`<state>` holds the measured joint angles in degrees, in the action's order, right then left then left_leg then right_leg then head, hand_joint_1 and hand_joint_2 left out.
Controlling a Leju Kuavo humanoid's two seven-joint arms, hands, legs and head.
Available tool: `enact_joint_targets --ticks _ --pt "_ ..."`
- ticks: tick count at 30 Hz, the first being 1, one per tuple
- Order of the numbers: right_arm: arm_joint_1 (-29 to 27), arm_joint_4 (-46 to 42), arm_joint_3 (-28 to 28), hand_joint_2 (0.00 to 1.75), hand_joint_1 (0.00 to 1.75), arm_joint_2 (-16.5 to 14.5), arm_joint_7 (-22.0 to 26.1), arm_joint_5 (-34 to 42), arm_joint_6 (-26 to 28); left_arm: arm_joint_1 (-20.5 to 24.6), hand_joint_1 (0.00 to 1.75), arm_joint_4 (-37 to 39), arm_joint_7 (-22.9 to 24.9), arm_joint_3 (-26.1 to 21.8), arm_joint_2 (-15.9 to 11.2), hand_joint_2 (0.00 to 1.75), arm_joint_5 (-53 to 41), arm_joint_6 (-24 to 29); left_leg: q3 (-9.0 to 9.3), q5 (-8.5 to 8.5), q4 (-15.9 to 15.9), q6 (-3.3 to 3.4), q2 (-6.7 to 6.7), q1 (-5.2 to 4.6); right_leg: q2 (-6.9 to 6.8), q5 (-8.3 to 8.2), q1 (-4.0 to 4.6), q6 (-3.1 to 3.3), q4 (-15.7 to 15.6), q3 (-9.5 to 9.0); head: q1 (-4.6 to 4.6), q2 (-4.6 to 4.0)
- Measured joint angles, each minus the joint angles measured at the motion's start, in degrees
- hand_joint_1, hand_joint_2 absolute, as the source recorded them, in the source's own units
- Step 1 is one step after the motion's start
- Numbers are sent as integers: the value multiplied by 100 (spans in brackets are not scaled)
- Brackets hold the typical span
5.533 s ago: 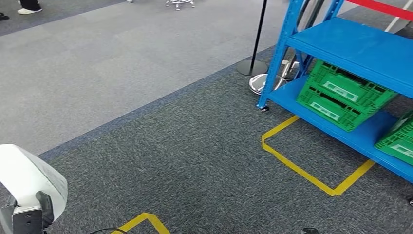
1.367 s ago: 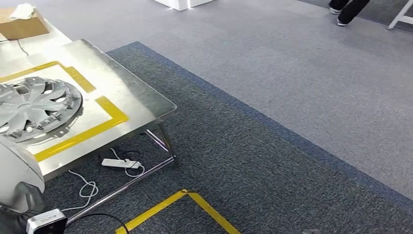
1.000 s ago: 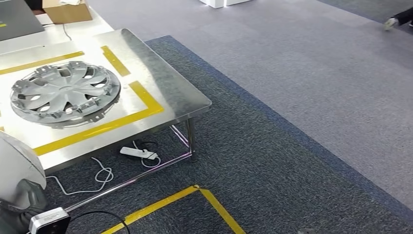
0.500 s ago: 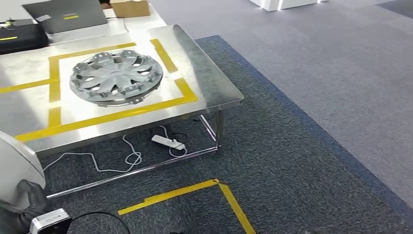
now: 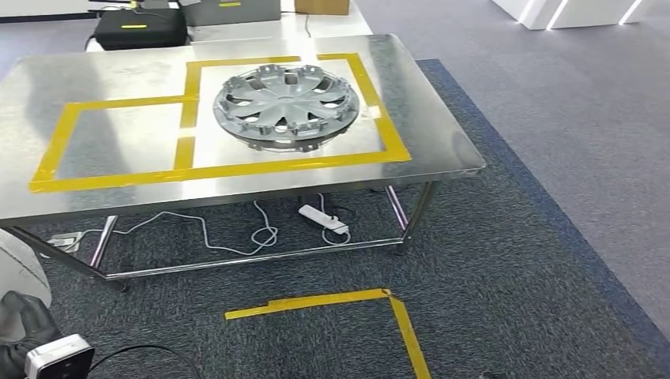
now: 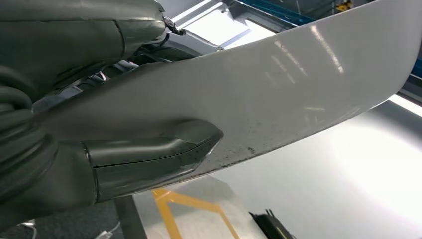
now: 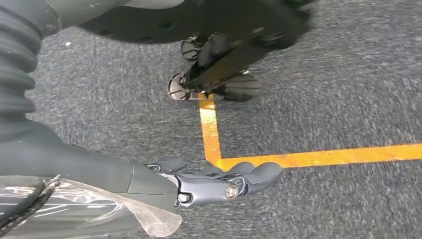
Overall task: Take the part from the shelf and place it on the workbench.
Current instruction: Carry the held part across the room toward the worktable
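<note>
Beside the workbench, left robot hand gripping white part, right robot hand apparently loosely spread.

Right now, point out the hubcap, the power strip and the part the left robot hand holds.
hubcap (image 5: 286,105), head view, on its centre hub.
power strip (image 5: 323,220), head view, on its white body under the table.
white part (image 6: 298,84), left wrist view, on its glossy face.

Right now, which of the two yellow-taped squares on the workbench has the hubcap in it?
The right-hand taped square, nearer the workbench's right edge, holds the silver hubcap; the left-hand square is bare.
</note>
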<state>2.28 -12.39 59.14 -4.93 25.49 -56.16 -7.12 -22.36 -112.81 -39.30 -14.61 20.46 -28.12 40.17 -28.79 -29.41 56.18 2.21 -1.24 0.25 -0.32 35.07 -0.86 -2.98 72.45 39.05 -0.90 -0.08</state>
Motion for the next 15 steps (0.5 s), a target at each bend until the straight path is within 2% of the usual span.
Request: enact_joint_targets --ticks 1,2,3,4,5,7,8,10,11,12,13,14,15 --pt "-11 1 1 175 0 -1 -3 -8 3 0 175 -1 0 -20 0 175 5 0 12 -4 3 7 -82 -13 17 -87 2 11 45 54 0 0" --pt "-15 2 1 175 0 -1 -5 -12 5 0 175 -1 0 -37 0 175 9 0 30 -11 5 9 -156 -22 35 -252 3 27 -96 15 -1 0" --pt "-15 2 1 175 0 -1 -7 -15 7 0 175 -1 0 -47 0 175 10 0 52 -20 6 9 -219 -28 65 -446 4 46 -346 -82 1 0" --pt "-15 2 1 175 0 0 -7 -19 8 1 175 -1 2 -55 0 175 12 0 72 -34 7 7 -277 -29 146 -650 3 67 -678 -220 1 0" --pt "-17 2 1 175 0 1 -7 -21 8 4 175 -1 8 -62 0 175 15 0 84 -50 10 -2 -325 -34 270 -763 -1 92 -960 -352 -2 0" --pt "-19 3 -1 175 0 2 -5 -28 8 16 175 -1 29 -76 0 175 21 -1 66 -85 33 -44 -442 -33 455 -796 -11 125 -1405 -601 -2 -1" --pt "-17 3 -1 175 0 2 -3 -32 7 20 175 -1 42 -83 0 175 24 -1 46 -94 38 -73 -501 -26 470 -733 -9 139 -1483 -664 1 0" --pt "-8 4 -1 175 0 -6 0 -37 3 22 175 -4 60 -95 -1 175 20 -1 30 -114 37 -135 -599 -3 363 -678 -14 168 -1553 -728 7 1" --pt "-3 3 0 175 0 -13 3 -38 1 23 175 -8 64 -100 -1 175 11 0 24 -140 74 -169 -553 -7 305 -663 -24 195 -1580 -767 4 1" --pt "1 3 0 175 0 -17 5 -39 -1 34 175 -12 66 -102 -1 175 0 0 -36 -199 210 -204 -440 -11 236 -643 -36 224 -1608 -818 -18 1" --pt "0 3 1 175 0 -21 7 -38 -3 47 175 -16 71 -103 -2 175 -18 0 -172 -298 470 -237 -286 -10 168 -612 -47 248 -1629 -875 -34 1" --pt "-7 3 1 175 0 -18 7 -29 -4 57 175 -16 81 -103 -2 175 -39 1 -391 -410 840 -269 -121 -6 107 -570 -41 266 -1636 -927 -50 0" --pt "-16 4 2 175 0 -16 5 -20 -7 64 175 -16 96 -102 -3 175 -66 -1 -647 -514 1240 -293 -21 6 45 -521 -38 274 -1636 -979 -63 0"
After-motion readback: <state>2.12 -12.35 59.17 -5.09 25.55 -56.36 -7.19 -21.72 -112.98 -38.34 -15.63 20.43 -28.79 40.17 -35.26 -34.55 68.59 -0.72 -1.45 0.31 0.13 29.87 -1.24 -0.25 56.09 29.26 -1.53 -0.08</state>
